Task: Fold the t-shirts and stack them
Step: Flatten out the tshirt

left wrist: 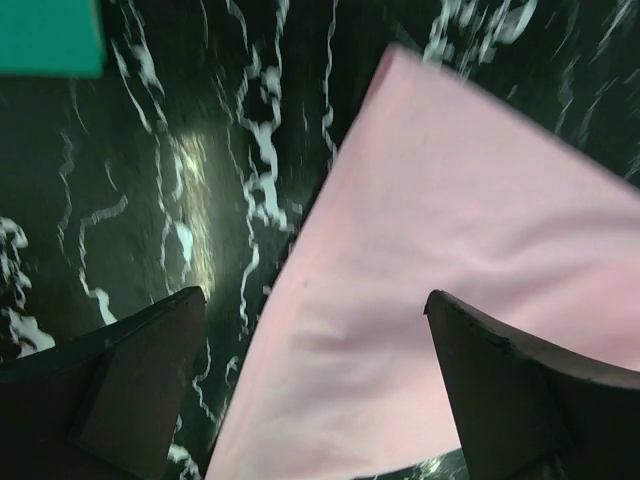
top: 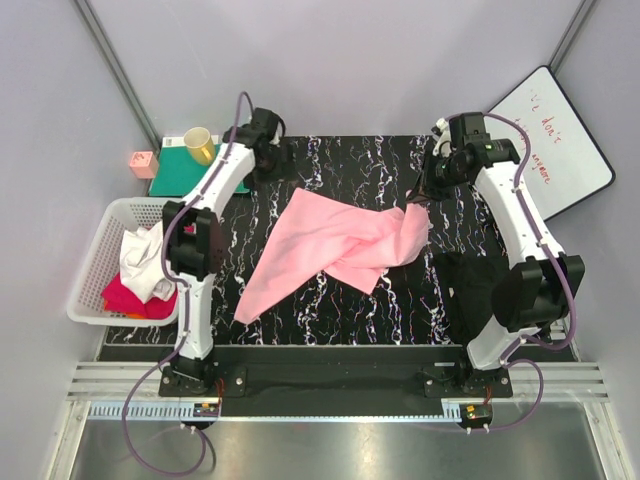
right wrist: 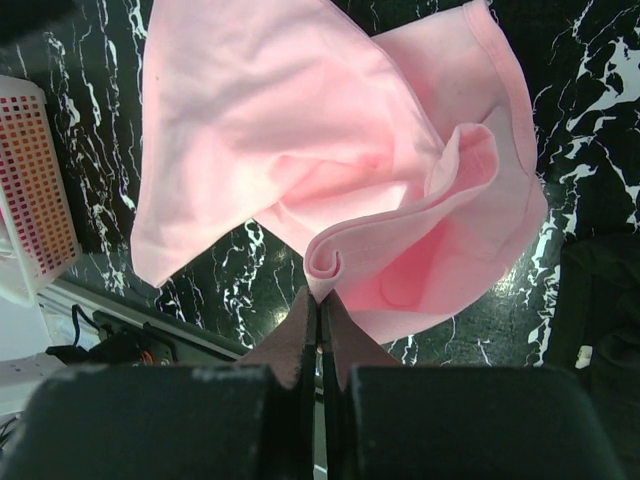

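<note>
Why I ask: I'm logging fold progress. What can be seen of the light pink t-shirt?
The light pink t-shirt is soft, plain cloth, unfolded and rumpled, sprawled diagonally across the black marbled table. One corner points toward the near edge, and a stitched hem shows at its right side. The right claw is shut on a curled fold of that end and holds it raised. The left claw is open above the far corner; contact there cannot be told.

The left arm [top: 205,215] and right arm [top: 520,215] share white links joined by bulky black joint housings. Thin purple cables [top: 124,425] loop along each from base to wrist. The left arm's fingers [left wrist: 120,390] are dark matte wedges.
</note>
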You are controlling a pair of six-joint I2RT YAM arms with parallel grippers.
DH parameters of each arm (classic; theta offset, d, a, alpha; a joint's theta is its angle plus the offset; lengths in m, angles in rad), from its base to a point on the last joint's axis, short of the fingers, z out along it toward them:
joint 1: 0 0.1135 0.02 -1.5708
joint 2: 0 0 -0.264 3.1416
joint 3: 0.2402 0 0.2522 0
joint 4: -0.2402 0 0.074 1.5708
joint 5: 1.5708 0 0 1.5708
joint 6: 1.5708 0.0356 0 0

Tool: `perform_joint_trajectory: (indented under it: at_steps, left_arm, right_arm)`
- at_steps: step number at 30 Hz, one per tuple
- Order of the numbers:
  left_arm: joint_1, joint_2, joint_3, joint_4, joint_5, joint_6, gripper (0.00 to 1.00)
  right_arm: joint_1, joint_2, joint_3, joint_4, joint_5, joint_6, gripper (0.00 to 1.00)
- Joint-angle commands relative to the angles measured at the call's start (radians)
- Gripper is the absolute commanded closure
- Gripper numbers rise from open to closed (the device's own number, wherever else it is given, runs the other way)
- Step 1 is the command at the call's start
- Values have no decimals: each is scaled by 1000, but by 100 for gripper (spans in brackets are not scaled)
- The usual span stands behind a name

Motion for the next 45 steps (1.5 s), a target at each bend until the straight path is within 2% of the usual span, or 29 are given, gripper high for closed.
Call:
perform_joint_trajectory:
  at_steps: [1, 5, 10, 20, 21, 24, 30, 31, 33, 36, 37, 41, 45]
  left_arm:
    - [61, 64, 119, 112, 228, -6, 1]
    - [84, 212, 257, 121, 368, -46, 1]
    - [85, 273, 262, 147, 427, -83, 1]
    - [90, 332, 268, 175, 450, -113, 3]
    - [90, 336, 266, 173, 448, -116, 11]
    - [89, 353, 243, 170, 447, -112, 26]
    - [85, 371, 217, 129, 381, -83, 33]
    - [85, 375, 217, 127, 378, -83, 46]
    - [85, 378, 220, 121, 362, -83, 59]
    - [85, 384, 222, 116, 358, -83, 87]
    - [85, 385, 220, 113, 356, -80, 100]
    - [87, 352, 211, 110, 341, -61, 100]
    - [87, 196, 173, 112, 286, -26, 100]
  right_arm:
    - [-2, -11, -50, 40, -7, -3, 100]
    - [-2, -14, -84, 53, -1, -3, 100]
    - [-2, -15, -95, 56, 2, 9, 100]
    - [-2, -17, -92, 57, 1, 18, 100]
    - [-2, -17, -93, 57, 4, 17, 100]
    - [-2, -15, -92, 57, 5, 17, 100]
    - [-2, -12, -89, 57, 0, 20, 100]
    - [-2, -11, -89, 57, 0, 20, 100]
    - [-2, -11, -89, 57, -1, 22, 100]
    - [-2, -15, -90, 56, -1, 20, 100]
    - [-2, -17, -90, 56, 0, 20, 100]
    - [-4, -23, -93, 57, 2, 20, 100]
    - [-2, -30, -72, 60, 13, 23, 100]
